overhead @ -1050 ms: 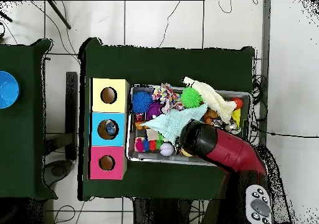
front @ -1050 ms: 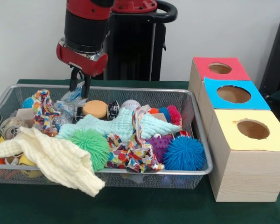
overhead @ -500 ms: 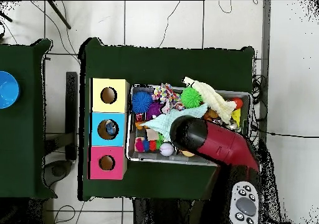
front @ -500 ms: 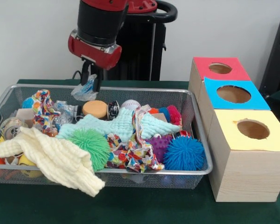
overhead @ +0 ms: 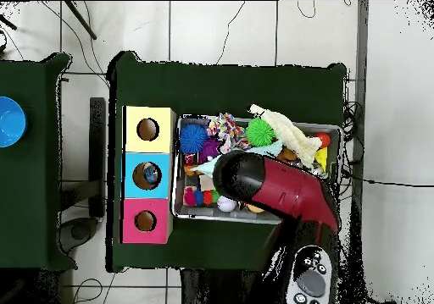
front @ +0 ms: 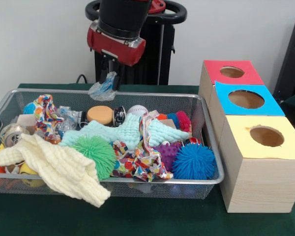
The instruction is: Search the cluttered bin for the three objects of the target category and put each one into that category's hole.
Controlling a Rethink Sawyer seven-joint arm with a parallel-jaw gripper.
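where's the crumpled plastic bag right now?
Front view: the plastic bag hangs pinched in the gripper, lifted above the bin's far rim, directly above the tan round lid.

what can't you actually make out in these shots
- Gripper: overhead view, hidden under the arm; front view shows it shut on the crinkled plastic bag.
- Bin middle: overhead view, covered by the arm.
- Box holes: front view, only tan wood inside shows.
- Items under the cream cloth: hidden.

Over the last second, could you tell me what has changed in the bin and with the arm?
The gripper, shut on a crinkled clear plastic wrapper, has lifted it out of the wire bin and carried it toward the boxes. The cloths, spiky balls and boxes stayed put.
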